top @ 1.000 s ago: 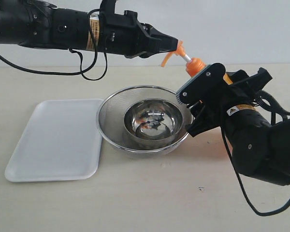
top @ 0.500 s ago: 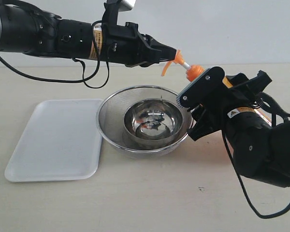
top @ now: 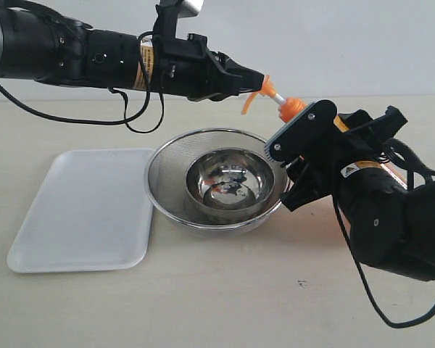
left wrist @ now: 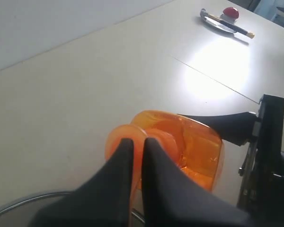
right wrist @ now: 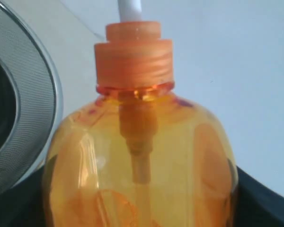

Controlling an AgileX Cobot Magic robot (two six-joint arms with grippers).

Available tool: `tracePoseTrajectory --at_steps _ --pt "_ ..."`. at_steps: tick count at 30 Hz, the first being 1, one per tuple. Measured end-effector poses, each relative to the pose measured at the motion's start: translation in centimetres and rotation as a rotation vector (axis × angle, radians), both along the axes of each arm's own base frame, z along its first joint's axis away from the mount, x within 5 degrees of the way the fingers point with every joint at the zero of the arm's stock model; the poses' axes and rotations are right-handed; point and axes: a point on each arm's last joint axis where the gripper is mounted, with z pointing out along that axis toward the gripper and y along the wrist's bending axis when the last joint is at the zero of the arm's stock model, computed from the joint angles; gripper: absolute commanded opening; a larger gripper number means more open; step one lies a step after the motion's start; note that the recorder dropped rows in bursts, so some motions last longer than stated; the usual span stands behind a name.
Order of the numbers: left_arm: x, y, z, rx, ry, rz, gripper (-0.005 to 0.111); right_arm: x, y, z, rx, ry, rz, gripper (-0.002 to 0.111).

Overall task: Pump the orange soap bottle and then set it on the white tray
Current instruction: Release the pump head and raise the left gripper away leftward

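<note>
Pale beige desk (top: pixel 225 304) fills the scene below a plain white wall. Nearest, at the left, lies a flat rectangular white tray (top: pixel 80 210) with rounded corners and a low rim, nothing on it. Just beside its right edge stands a round metal mesh strainer (top: pixel 167 181), and a shiny steel bowl (top: pixel 261 181) sits inside it. At the right, the bulky black right arm reaches in toward the strainer's right rim. The right fingers (top: pixel 302 129) are clamped around the body of a tall translucent orange soap bottle (top: pixel 291 109) (right wrist: pixel 142 161), holding it off the desk and tilted, its orange collar and white stem leaning up and left over the strainer's far right edge. The strainer lies between the bottle and the tray, which are well apart. Farther back, the left arm stretches in from the left, high above the tray and strainer. The left fingers (top: pixel 259 75) (left wrist: pixel 128 179) are pressed shut together, their tips resting on the bottle's orange pump head (left wrist: pixel 128 139).
</note>
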Motion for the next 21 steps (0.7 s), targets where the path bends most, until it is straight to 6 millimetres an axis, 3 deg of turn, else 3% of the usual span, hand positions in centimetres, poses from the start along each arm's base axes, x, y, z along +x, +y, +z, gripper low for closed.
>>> tracePoseTrajectory --at_steps 7,10,16,21 --pt "-0.9 0.0 0.6 0.017 -0.022 -0.045 0.005 0.1 0.1 0.4 0.042 -0.024 -0.006 0.0" --pt "-1.6 0.2 1.8 0.016 -0.043 -0.07 0.005 0.1 0.6 0.7 0.059 -0.041 0.016 0.0" --pt "-2.5 3.5 6.5 -0.027 -0.118 -0.001 0.005 0.2 0.4 0.8 0.08 -0.052 -0.019 0.0" --pt "-4.2 6.9 9.3 -0.038 -0.169 0.081 0.005 0.3 0.1 0.9 0.115 -0.06 -0.058 0.0"
